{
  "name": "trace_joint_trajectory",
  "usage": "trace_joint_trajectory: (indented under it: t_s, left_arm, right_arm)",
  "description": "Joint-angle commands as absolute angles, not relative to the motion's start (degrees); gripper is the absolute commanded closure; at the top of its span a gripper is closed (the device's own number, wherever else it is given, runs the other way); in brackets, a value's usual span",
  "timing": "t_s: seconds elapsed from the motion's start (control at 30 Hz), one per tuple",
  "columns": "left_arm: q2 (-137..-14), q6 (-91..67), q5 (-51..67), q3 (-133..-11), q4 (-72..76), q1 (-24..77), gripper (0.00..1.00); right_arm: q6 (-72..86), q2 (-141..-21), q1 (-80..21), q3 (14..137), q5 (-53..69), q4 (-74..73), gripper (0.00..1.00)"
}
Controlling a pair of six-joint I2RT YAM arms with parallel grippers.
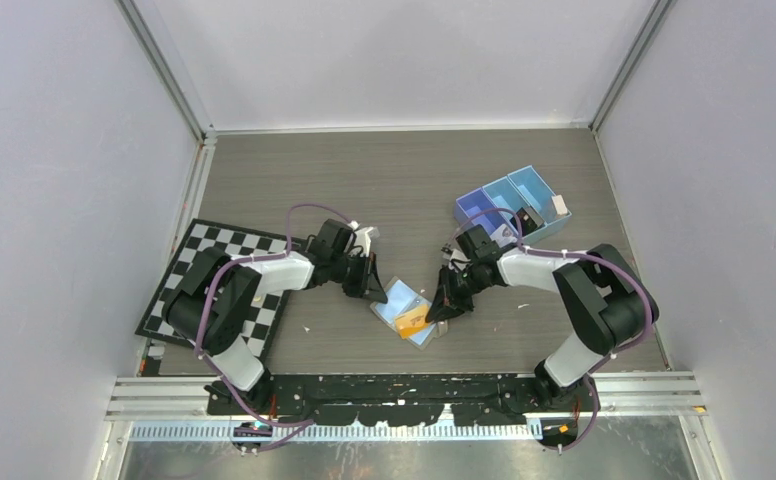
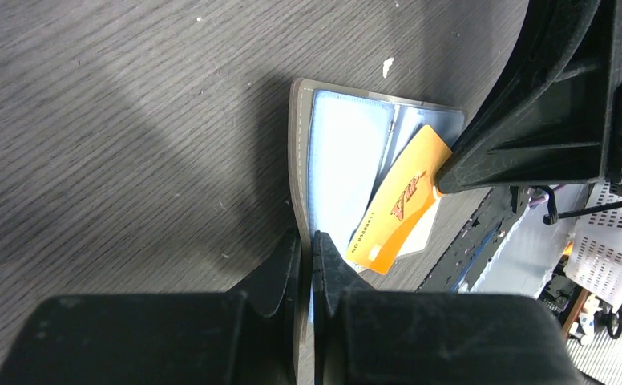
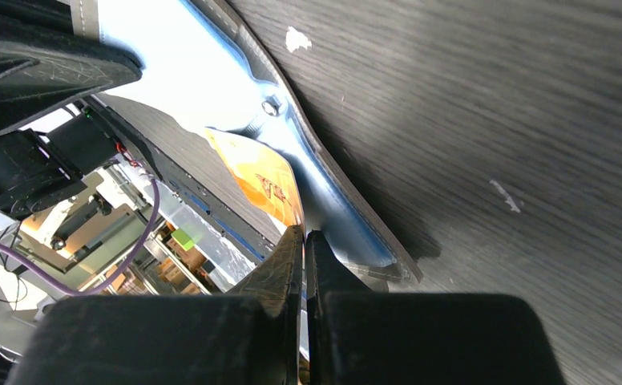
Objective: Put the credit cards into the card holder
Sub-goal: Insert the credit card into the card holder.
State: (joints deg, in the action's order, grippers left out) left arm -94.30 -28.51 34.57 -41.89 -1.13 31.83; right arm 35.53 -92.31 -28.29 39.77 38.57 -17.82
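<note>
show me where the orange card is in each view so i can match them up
Top external: the orange card is just below centre, lying on the open card holder.
Left wrist: right of centre, slanted across the holder's pale blue inside.
Right wrist: left of centre, against the holder's blue edge.
Shared landmark: the holder's pale blue lining, visible in all three.
</note>
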Motion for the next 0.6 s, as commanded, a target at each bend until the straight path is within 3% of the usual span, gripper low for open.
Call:
trace_joint_trajectory:
  t_s: [0.0, 0.57]
  left_arm:
    - [-94.52, -26.77, 36.61, -43.16, -2.02, 31.65, 1.0]
    - [-93.54, -26.15, 35.5, -42.8, -2.17, 31.65, 1.0]
  right_arm:
    - [33.81, -94.11, -28.37, 41.81, 33.95, -18.41, 1.0]
    - [29.97, -92.93, -28.15, 44.57, 30.77, -28.18, 0.99]
